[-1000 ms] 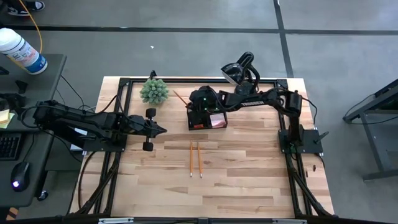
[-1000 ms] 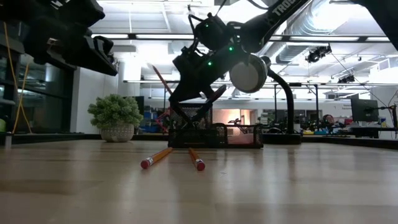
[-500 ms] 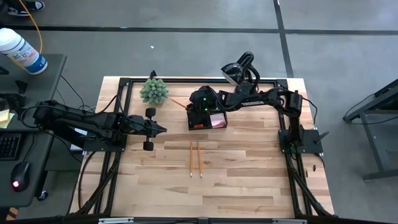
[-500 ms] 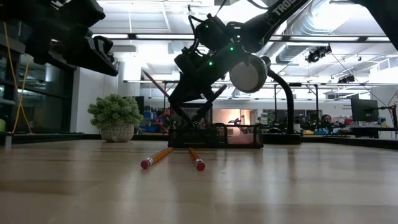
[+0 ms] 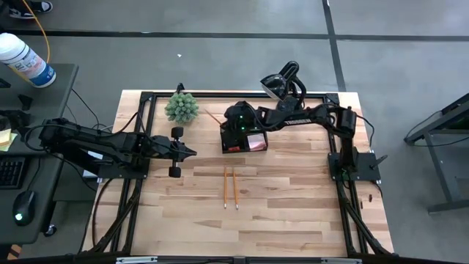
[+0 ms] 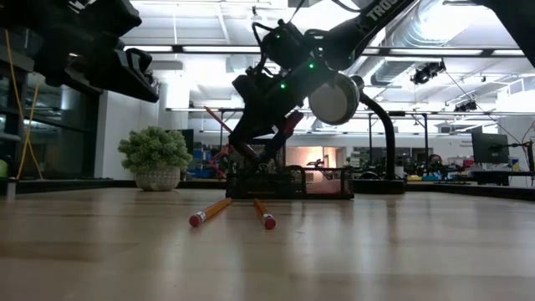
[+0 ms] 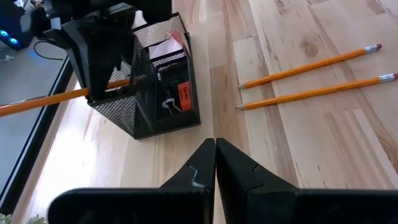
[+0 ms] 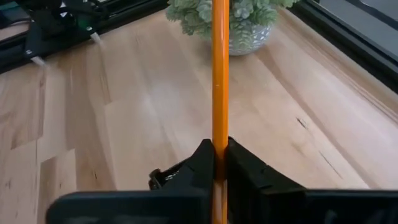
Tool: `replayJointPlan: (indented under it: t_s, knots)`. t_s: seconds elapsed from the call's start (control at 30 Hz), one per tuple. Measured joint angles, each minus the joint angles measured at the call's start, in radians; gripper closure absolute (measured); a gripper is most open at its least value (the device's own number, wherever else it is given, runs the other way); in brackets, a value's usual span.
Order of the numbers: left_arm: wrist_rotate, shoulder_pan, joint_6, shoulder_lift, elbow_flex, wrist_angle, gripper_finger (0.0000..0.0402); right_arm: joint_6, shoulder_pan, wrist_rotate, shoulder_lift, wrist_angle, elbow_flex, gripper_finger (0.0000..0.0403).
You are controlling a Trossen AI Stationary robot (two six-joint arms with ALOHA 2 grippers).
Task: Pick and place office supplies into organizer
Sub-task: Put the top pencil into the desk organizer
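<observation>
My right gripper [image 5: 234, 122] hovers over the left end of the organizer [image 5: 244, 138], a black mesh tray, and is shut on a yellow-orange pencil [image 6: 227, 127]. The pencil's free end points up toward the green plant [image 5: 182, 107]. Its lower end is hidden at the organizer's left compartment [image 7: 133, 84]. A pink pad [image 5: 256, 141] sits inside the organizer. Two more pencils [image 5: 225, 187] [image 5: 234, 188] lie flat on the table in front of it. My left gripper [image 5: 189, 152] waits shut, above the table to the organizer's left. My right gripper pinches the pencil's shaft [image 8: 219, 134] between its two fingers [image 8: 200, 163], coming from above over the organizer. The pencil is tilted, its free end [image 6: 219, 119] sticking out past the fingertips toward the plant. The lower end is hidden by the gripper and the mesh.
A black desk lamp [image 5: 278, 82] stands behind the organizer, next to my right arm. The potted plant [image 6: 155, 155] sits at the far left. Black frame rails [image 5: 146, 117] border the table. Bare wood stretches toward the near edge [image 5: 242, 227].
My right gripper has turned a little over the organizer and tipped the pencil. The pencil's free end first swung out flatter toward the plant, then came back steeper, and it now stands lower than a second ago. The gripper has stayed shut on it.
</observation>
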Motion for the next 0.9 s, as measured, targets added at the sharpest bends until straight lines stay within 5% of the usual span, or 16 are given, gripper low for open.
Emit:
replayJointPlan:
  t_s: [0.5, 0.9]
  knots:
    - [-0.002, 0.000, 0.002, 0.000, 0.000, -0.001, 0.0399, 0.019, 0.001, 0.009, 0.000, -0.004, 0.000, 0.0381]
    - [-0.003, 0.000, 0.002, 0.000, 0.000, -0.002, 0.0399, 0.012, 0.002, -0.053, -0.010, 0.032, -0.003, 0.0321]
